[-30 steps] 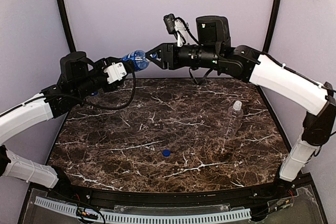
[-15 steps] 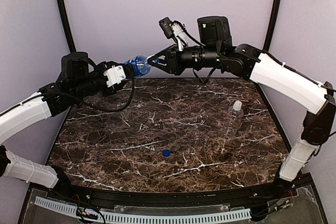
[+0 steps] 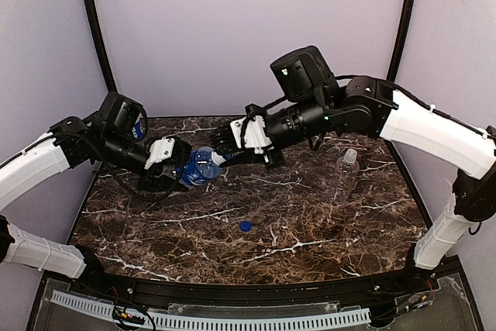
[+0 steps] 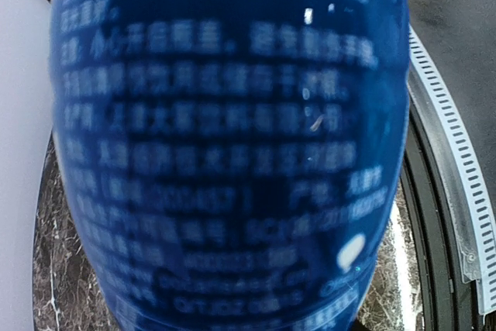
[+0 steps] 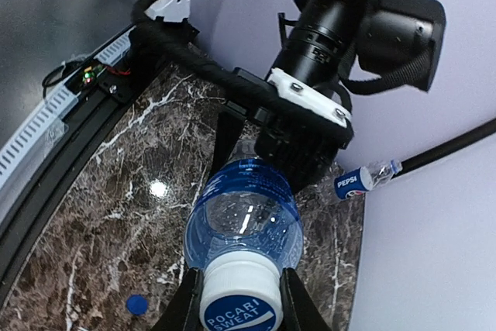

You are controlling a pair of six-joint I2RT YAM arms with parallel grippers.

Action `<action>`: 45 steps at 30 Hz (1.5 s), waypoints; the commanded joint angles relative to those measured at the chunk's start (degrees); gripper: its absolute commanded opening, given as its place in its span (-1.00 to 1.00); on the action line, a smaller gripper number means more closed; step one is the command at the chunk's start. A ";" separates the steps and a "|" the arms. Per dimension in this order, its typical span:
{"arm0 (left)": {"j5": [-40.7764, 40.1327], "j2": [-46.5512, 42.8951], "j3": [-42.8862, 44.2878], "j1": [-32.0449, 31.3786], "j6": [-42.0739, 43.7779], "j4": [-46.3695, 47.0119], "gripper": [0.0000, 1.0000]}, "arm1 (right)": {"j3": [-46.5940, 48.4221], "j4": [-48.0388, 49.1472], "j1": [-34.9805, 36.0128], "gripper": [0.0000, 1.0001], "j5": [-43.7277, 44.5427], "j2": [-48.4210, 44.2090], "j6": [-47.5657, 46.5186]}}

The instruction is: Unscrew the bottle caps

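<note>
- Bottle caps: one white cap (image 5: 239,301), printed "Pocari Sweat", sits on the neck of the blue-labelled bottle (image 5: 244,218).
- The right gripper (image 3: 225,157) is closed tight on this white cap, with one of its fingers (image 5: 186,304) pressed against each side.
- The left gripper (image 3: 180,170) clamps the blue-labelled bottle around its body. In the left wrist view the blue label fills nearly the whole picture.
- This bottle hangs above the rear left part of the marble table (image 3: 310,257), tilted, with its capped end higher and turned toward the right arm.
- A blue cap (image 3: 245,226) lies loose on the table near the front middle, well apart from every bottle.
- A clear bottle (image 3: 343,182) stands upright on the right side of the table, with a second white cap (image 3: 350,156) on it.
- A Pepsi bottle (image 5: 364,178) stands upright at the back left by the wall; its mouth end is too small to tell whether it is capped.
</note>
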 commanded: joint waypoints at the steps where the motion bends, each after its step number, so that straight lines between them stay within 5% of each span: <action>1: 11.04 0.13 2.75 -2.11 0.86 1.72 -0.25 | -3.68 -3.51 5.28 -1.00 7.35 0.86 -21.71; 10: 10.26 -0.12 2.11 -2.30 -0.04 2.94 -0.24 | -3.88 -1.97 6.41 -0.92 15.99 1.67 -25.84; 12: 9.74 -0.48 1.80 -2.31 -0.27 3.45 -0.24 | -5.72 1.50 6.45 -0.60 16.47 0.42 -25.13; 14: 8.89 -0.79 1.50 -2.32 -0.48 3.97 -0.24 | -8.29 5.27 6.45 -0.05 16.56 -1.17 -24.14; 17: 7.52 -1.16 0.51 -2.25 -0.55 4.63 -0.24 | -10.17 10.06 6.25 0.31 16.44 -3.62 -19.11; 19: 5.63 -1.50 -0.53 -2.31 -0.88 5.68 -0.24 | -11.45 14.17 5.68 0.87 15.42 -5.93 -13.60; 20: 3.65 -1.79 -0.97 -2.32 -1.25 7.40 -0.24 | -11.92 16.08 5.04 0.96 14.01 -7.14 -10.14; 29: -16.45 -2.27 -5.64 -2.31 -8.75 27.92 -0.19 | -8.68 20.80 -1.20 0.97 5.14 -10.45 27.26; 35: -28.72 -1.32 -8.07 -2.51 -8.67 39.67 -0.19 | -0.09 17.46 -5.18 0.63 16.79 -3.03 57.80; 45: -32.07 -1.06 -9.25 -3.10 -5.47 41.70 -0.19 | 7.86 12.26 -6.48 0.47 19.99 1.66 69.96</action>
